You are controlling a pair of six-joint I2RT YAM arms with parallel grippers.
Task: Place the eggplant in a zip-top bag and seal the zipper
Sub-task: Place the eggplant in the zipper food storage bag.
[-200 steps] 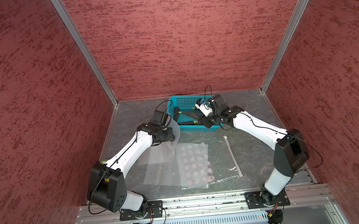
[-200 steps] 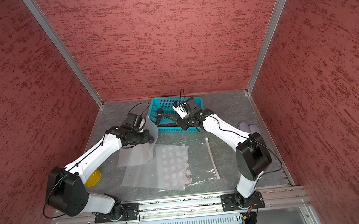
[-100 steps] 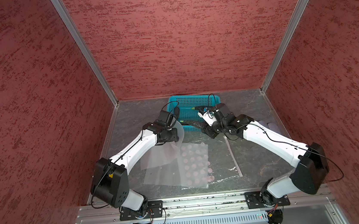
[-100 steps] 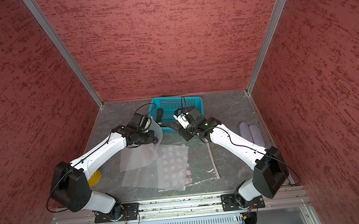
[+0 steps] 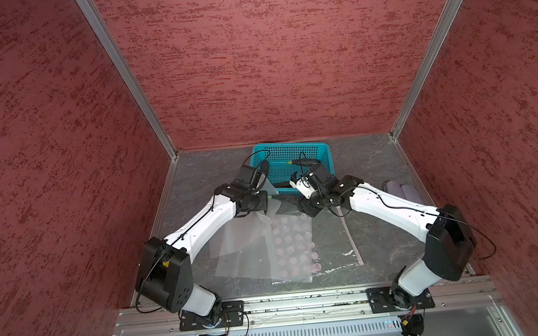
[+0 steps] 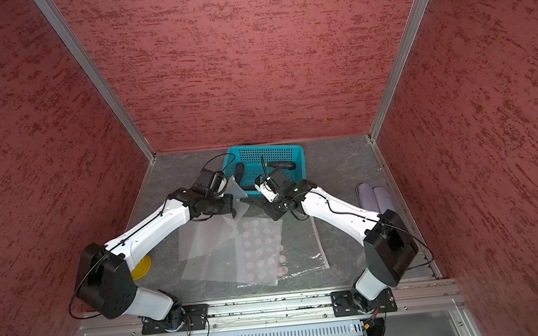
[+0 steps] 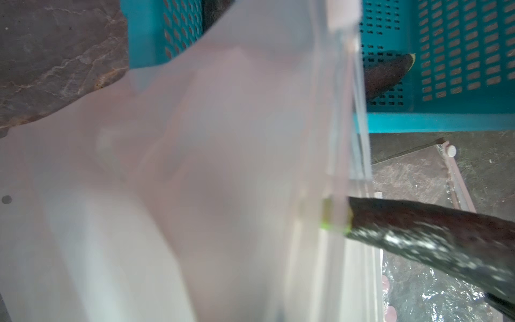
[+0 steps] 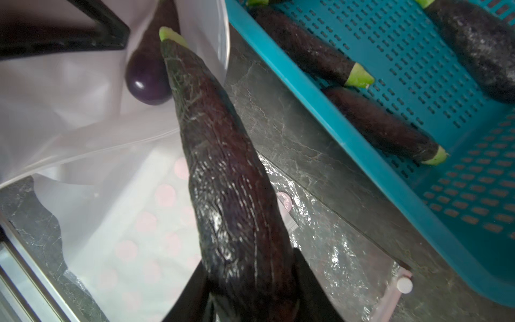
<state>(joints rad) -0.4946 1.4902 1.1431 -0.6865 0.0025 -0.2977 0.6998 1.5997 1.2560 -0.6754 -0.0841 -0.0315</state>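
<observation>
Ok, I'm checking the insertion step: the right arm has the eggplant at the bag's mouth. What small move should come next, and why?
Probably ease the right gripper forward, sliding the eggplant stem-first deeper into the bag. Only its green stem is at the mouth, which the shut left gripper holds lifted; most of the body is outside.

The eggplant point(image 8: 231, 181) has moved from basket point(image 5: 289, 151) to bag point(image 7: 195, 167) mouth (stem first).
</observation>
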